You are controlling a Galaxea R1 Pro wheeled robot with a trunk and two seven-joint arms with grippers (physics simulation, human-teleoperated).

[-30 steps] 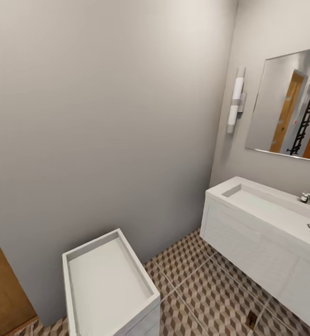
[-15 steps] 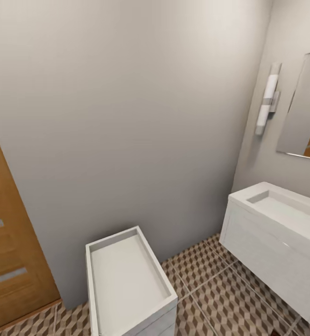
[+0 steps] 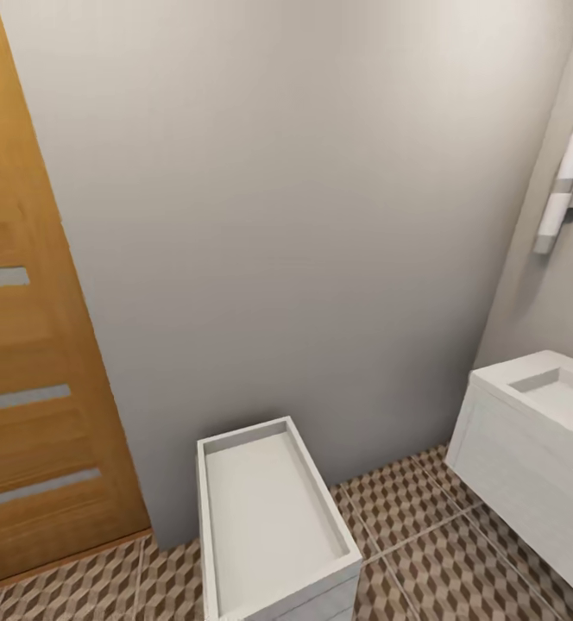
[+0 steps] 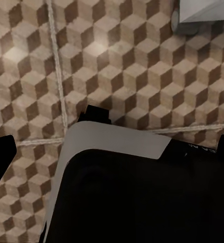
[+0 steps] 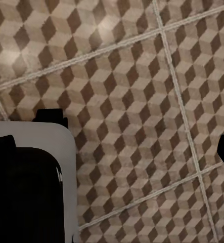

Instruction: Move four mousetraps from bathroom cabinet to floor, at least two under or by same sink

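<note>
Along the lower edge of the head view: the bathroom floor (image 3: 425, 526), tiles with a brown, beige and white cube pattern and pale grout lines.
Lower right of the head view: the bathroom sink (image 3: 571, 392), a white basin on top of a white vanity unit (image 3: 519, 483), cut by the frame edge.
Lower centre of the head view: a white rectangular open-topped box (image 3: 269, 517), standing against the grey wall (image 3: 304, 216).
Left edge of the head view: an orange-brown wooden door (image 3: 28, 362) with three pale horizontal strips.
Upper right of the head view: a white tube wall lamp (image 3: 564, 190) on the side wall.
Left wrist view: cube-pattern floor (image 4: 122, 66) above a dark and pale grey part of the robot body (image 4: 137, 192); a white object (image 4: 205, 12) at the upper right corner.
Right wrist view: the same tiles (image 5: 142, 116), with a dark robot part (image 5: 26, 192) at the lower left.
End effector state: I cannot tell for either the left or the right one; only dark shapes at the frame edges are visible.
Mousetraps: I cannot find them in these pictures.
</note>
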